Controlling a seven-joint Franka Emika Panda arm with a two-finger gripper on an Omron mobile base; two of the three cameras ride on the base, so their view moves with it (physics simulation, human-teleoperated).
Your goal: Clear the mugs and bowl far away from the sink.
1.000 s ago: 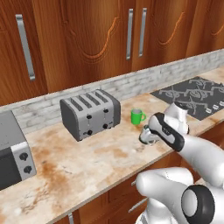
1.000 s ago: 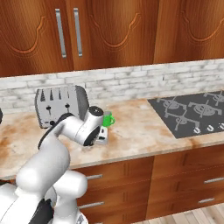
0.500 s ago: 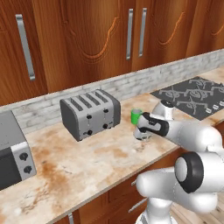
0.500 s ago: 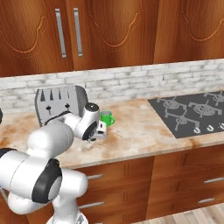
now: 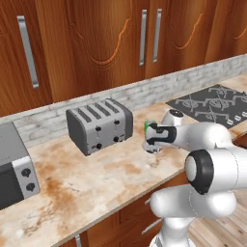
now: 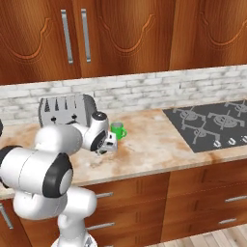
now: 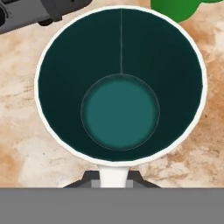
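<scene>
hand view: gripper [image 7: 113,183] clenched on teal-lined mug [image 7: 120,85], green mug [image 7: 175,9] just beyond its rim.

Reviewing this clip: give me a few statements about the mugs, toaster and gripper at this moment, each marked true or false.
1. The gripper is shut on the handle of the teal-lined mug. True.
2. The green mug lies tipped on its side. False: it stands upright on the counter.
3. The toaster stands against the brick backsplash. True.
4. The teal-lined mug holds liquid. False: its inside is bare down to the bottom.
5. The green mug sits on the cooktop. False: it sits on the counter between the toaster and the cooktop.
</scene>
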